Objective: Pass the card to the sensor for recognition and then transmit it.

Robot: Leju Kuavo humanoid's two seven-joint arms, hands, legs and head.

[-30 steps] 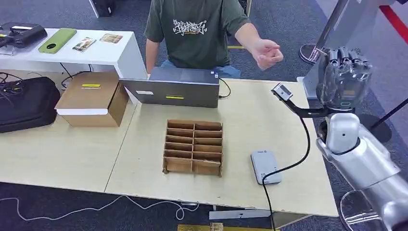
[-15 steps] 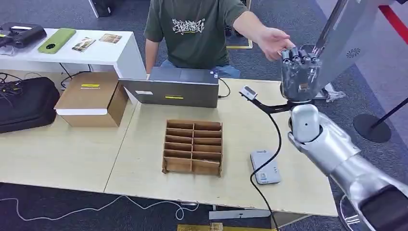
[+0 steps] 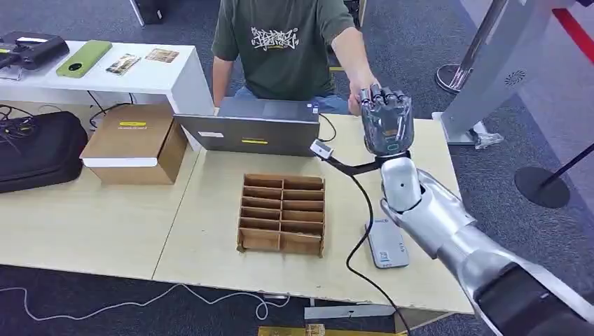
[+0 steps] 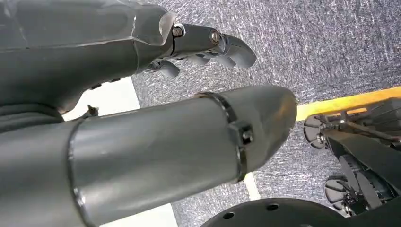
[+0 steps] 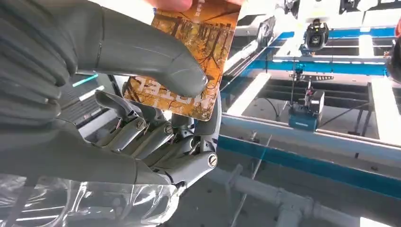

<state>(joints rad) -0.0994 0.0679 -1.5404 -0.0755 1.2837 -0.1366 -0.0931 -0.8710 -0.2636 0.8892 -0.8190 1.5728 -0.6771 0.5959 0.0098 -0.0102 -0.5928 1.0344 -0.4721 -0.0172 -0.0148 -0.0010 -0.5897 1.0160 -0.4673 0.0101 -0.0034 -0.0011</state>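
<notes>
**Card at the right hand, person's fingers still on its far edge**

Your right hand [image 3: 384,126] is raised above the far side of the bench [image 3: 84,217], palm turned away from the head camera, right in front of the person's hand [image 3: 358,98]. In the right wrist view the orange card [image 5: 194,56] sits between the thick grey thumb [image 5: 156,56] and the darker fingers [image 5: 156,137]: the thumb lies across the card's printed face and the fingers curl up behind it. The thumb appears to press the card against them, so read this hand as clamped on the card. A person's fingertips [image 5: 182,4] touch the card's far edge at the rim of that picture.

Your left hand [image 4: 208,45] hangs over dark carpet. Its fingers are curled in and nothing is in them; treat it as closed.

On the bench:
- The grey card sensor [image 3: 387,245] lies flat near the front edge, partly behind your right forearm, your right wrist camera's cable running off the front.
- The cardboard sorter [image 3: 282,213] with its rows of compartments stands just left of the sensor, apart from it.
- An open laptop [image 3: 256,127] sits at the far edge in front of the person [image 3: 287,42].
- A cardboard box [image 3: 133,143] stands at the left.
</notes>
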